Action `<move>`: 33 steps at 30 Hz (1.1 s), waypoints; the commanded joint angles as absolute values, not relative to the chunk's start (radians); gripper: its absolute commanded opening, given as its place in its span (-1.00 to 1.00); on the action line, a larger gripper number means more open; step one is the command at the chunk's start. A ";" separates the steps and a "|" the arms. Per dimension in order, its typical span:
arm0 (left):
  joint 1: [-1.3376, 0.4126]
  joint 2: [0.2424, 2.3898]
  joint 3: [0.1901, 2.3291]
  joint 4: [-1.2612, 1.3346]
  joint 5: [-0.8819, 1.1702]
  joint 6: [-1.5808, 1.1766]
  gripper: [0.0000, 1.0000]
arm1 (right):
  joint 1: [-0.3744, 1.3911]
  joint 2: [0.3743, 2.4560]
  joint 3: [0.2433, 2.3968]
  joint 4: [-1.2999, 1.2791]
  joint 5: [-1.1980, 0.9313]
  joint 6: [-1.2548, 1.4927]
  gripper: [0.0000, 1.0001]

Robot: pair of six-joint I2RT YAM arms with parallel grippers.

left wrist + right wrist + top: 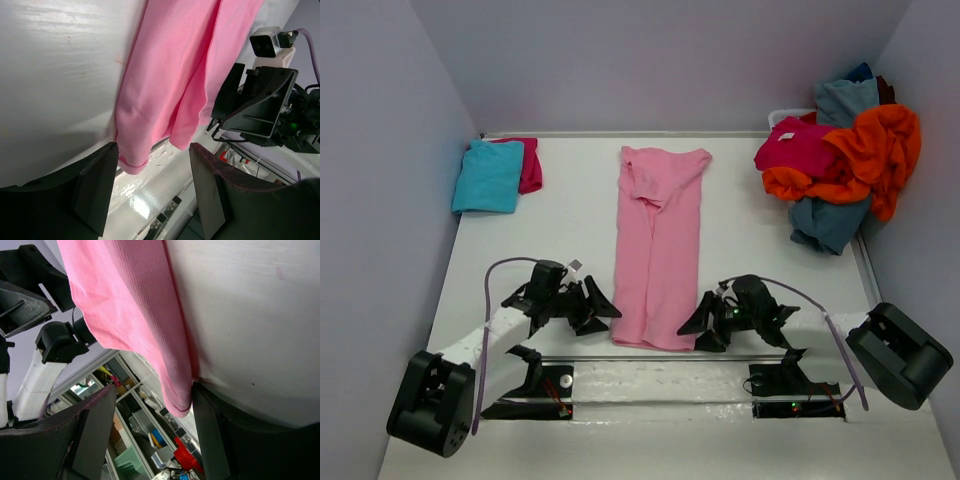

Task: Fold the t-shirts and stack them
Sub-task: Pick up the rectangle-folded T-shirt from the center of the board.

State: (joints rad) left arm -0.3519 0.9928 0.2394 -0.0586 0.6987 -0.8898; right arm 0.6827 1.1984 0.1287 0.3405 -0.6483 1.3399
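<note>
As the left pincer [608, 319] and right pincer [694, 334] gape, the pink t-shirt [658, 240] runs near-to-far — collar far.

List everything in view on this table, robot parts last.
pink t-shirt: one, light pink, table centre, folded lengthwise into a long strip.
turquoise t-shirt: one, turquoise, far left corner, folded.
magenta t-shirt: one, magenta, partly under the turquoise one.
heap of t-shirts: count unclear; orange, magenta, grey-blue; far right corner, unfolded.
table: one, white, under everything.
left tool: one, black, open, at the pink shirt's near left corner.
right tool: one, black, open, at its near right corner.
</note>
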 commanded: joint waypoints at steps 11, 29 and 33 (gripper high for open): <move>-0.374 0.994 0.170 -0.109 0.739 -0.922 0.39 | 0.695 1.183 0.060 0.316 -0.620 1.379 0.34; -0.393 1.072 0.172 -0.022 0.750 -0.960 0.26 | 0.704 1.249 0.064 0.382 -0.644 1.390 -0.21; -0.402 1.089 0.176 -0.015 0.749 -0.962 0.15 | 0.704 1.223 0.055 0.370 -0.640 1.391 -0.22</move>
State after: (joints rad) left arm -0.3923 1.0710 0.1761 -0.0158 0.7757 -0.9714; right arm 0.6952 1.2358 0.0887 0.4496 -0.6437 1.3510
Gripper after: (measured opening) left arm 0.612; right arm 0.393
